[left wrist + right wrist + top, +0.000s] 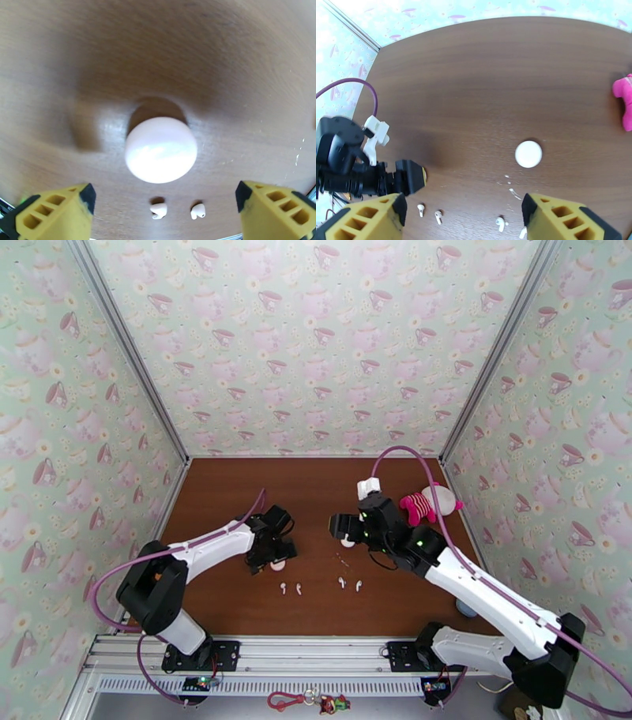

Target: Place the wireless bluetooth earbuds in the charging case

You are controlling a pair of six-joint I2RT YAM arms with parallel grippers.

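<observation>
My left claw is wide open and holds nothing. It hangs right above a round white case. My right claw is wide open too, with nothing in it. It is up high over a second round case.

A pink toy lies on the brown table. Both cases sit to the left of the pink toy. The second case is nearer to it, and the first is farther off.

The four tiny white earbuds lie in a row on the wood. They are left of the pink toy and closer to my side than it is. Two lie just beside the first case. The other two lie near the second case.
</observation>
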